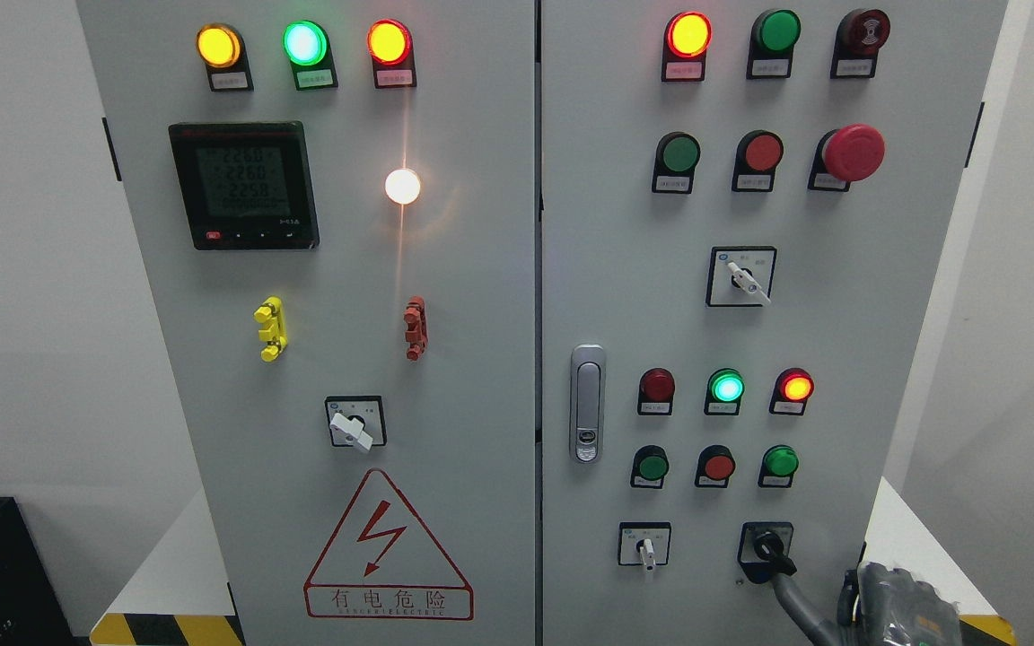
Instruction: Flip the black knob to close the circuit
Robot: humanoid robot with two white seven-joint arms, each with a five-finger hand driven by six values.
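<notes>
Black knob — fingertips touching.

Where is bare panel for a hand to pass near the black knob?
Bare panel lies left of the black knob, toward the white selector, and below both. Above, the button row is crowded. The right hand fills the lower right.

Black knob on grey cabinet
</notes>
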